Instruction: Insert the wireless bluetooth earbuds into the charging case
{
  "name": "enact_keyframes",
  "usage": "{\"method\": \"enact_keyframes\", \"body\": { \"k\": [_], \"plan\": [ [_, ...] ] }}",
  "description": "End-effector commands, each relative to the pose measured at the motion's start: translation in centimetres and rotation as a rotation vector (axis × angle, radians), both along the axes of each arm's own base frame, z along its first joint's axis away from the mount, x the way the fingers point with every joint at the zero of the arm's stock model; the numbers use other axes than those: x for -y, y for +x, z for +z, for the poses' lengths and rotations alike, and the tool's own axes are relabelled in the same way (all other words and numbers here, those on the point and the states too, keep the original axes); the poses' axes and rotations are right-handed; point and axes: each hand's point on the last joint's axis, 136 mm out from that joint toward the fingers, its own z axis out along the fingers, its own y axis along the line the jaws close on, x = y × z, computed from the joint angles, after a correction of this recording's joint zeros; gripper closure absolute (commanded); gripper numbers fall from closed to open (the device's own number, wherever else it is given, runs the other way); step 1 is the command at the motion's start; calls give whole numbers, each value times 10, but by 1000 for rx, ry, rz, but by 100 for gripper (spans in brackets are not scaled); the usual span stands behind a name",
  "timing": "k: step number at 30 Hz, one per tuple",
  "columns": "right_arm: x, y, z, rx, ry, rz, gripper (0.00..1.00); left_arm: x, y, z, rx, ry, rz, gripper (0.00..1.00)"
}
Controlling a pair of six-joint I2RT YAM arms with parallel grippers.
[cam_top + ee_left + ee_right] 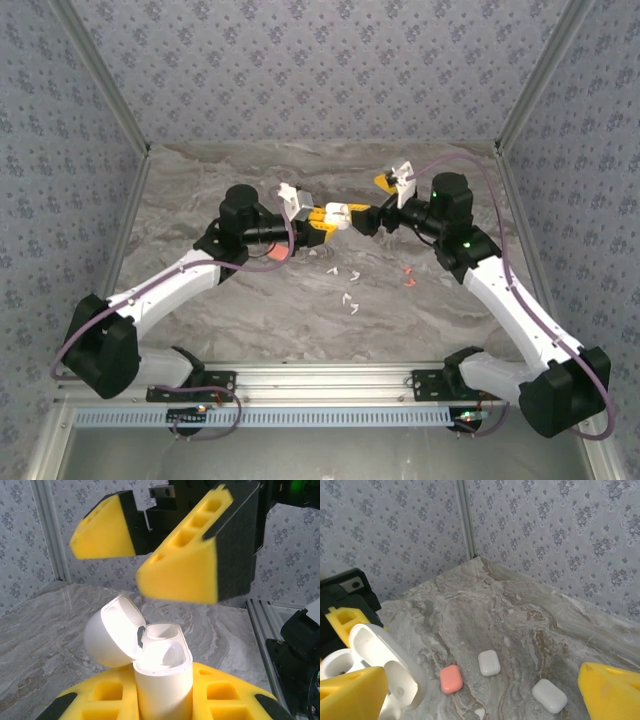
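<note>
My left gripper point(162, 692) is shut on a white charging case point(162, 680), held upright above the table with its lid point(112, 635) swung open to the left; both wells look empty. From above, the case point(336, 212) hangs mid-table between the two grippers. My right gripper point(135, 555) stands open just above and beyond the case, nothing between its yellow fingers point(180, 565). In the right wrist view the open case point(370, 665) sits by the left fingertip. Several white earbuds point(348, 300) and two orange-red ones point(408, 277) lie on the marble table, below the grippers.
Three closed cases lie on the table in the right wrist view: an orange one point(451, 678) and two white ones point(489, 662) point(549, 695). A white earbud point(480, 712) lies near them. Patterned walls enclose the table; a metal rail point(330, 380) runs along the near edge.
</note>
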Motion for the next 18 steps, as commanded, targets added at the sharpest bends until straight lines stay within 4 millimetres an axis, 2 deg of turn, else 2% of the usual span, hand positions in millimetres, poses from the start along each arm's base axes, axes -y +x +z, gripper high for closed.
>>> {"method": "enact_keyframes", "body": {
  "k": [1, 4, 6, 11, 14, 18],
  "plan": [
    [11, -21, 29, 14, 58, 1, 0, -4, -2, 4, 43, -8, 26, 100],
    [23, -28, 14, -67, 14, -60, 0, -11, -1, -1, 51, -13, 75, 100],
    [31, -26, -11, -191, -20, -123, 1, -18, -1, -2, 61, -28, 113, 100],
    [43, -21, -75, -471, -60, -249, 13, -37, -6, 3, 86, -85, 201, 100],
    [41, -20, -115, -639, -85, -315, 20, -51, -6, 5, 86, -118, 258, 100],
    [24, -22, -166, -795, -221, -380, 29, -73, -1, 8, 66, -194, 328, 100]
  ]
}}
